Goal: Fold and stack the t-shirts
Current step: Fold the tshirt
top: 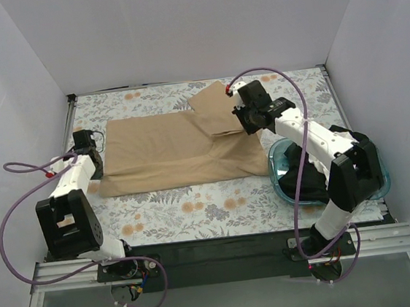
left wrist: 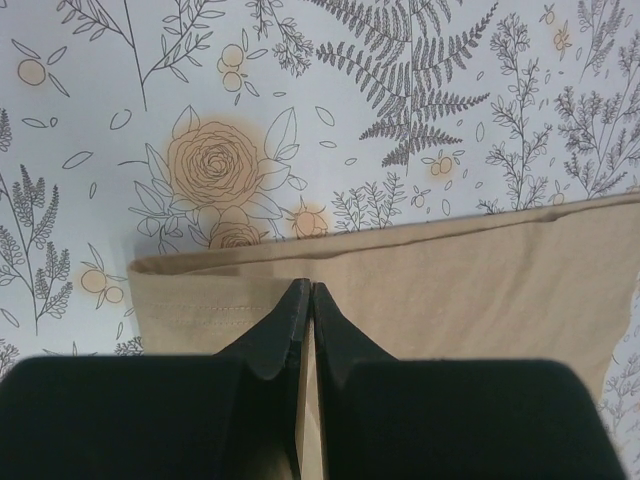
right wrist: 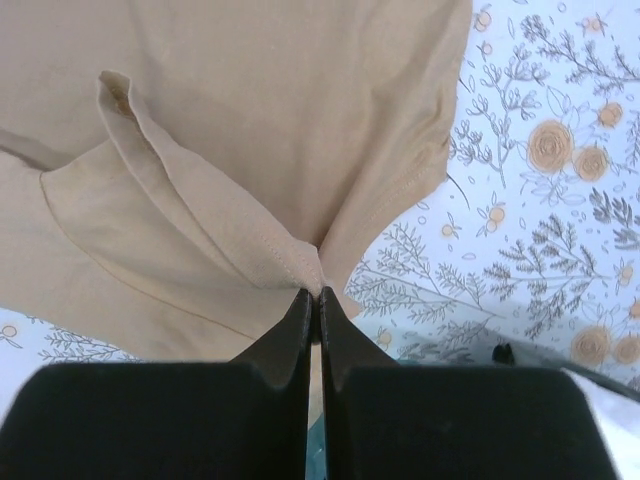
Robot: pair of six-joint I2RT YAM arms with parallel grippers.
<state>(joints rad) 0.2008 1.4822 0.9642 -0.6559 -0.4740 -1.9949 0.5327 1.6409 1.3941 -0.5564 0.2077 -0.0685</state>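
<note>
The tan t-shirt (top: 168, 154) lies spread on the floral table, with its sleeves toward the right. My right gripper (top: 246, 123) is shut on a bunched fold of the shirt by the sleeve seam and holds it lifted. In the right wrist view the cloth (right wrist: 280, 110) puckers into the closed tips of the right gripper (right wrist: 319, 292). My left gripper (top: 95, 166) is at the shirt's left hem. In the left wrist view the left gripper (left wrist: 312, 285) is shut with its tips on the hem cloth (left wrist: 480, 280), which lies flat. A black t-shirt (top: 307, 183) lies in the basin. The white t-shirt shows in part beside it.
The teal round basin (top: 275, 167) stands at the right, under my right arm. White walls close in the table on the left, back and right. Purple cables loop off both arms. Bare floral tablecloth (top: 189, 210) shows in front of the shirt.
</note>
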